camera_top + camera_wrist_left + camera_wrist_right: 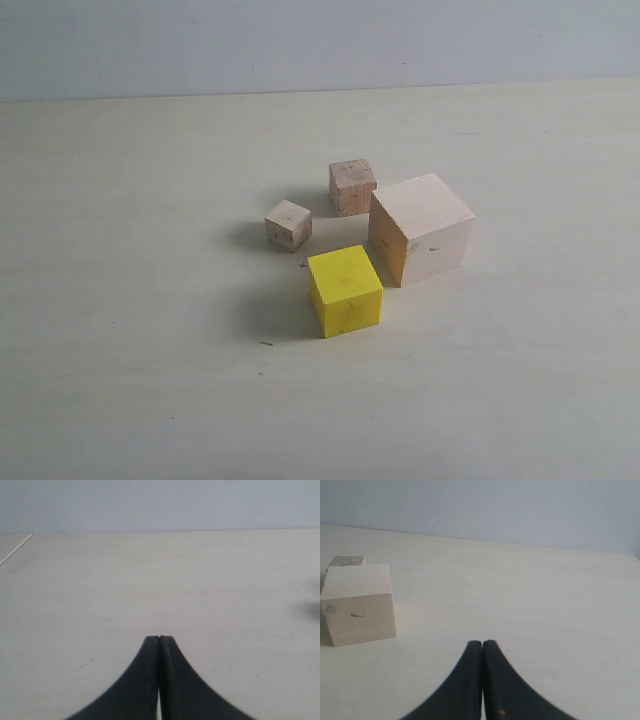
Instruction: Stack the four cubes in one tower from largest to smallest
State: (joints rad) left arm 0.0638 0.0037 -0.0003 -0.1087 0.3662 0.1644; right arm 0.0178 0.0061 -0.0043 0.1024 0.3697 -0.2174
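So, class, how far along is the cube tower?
Done: nothing; the large pale cube, yellow cube, nearer small cube and farther small cube each rest on the table, unstacked. In hand: nothing; left fingers and right fingers are shut, empty. Remaining: all three placements.

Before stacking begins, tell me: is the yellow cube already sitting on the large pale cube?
No, the yellow cube rests on the table beside the large pale cube, not on it.

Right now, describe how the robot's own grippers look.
The left gripper and right gripper each show two matte black fingers, broad at the base and curving in to narrow rounded tips. The right one carries a small orange speck. No cables show.
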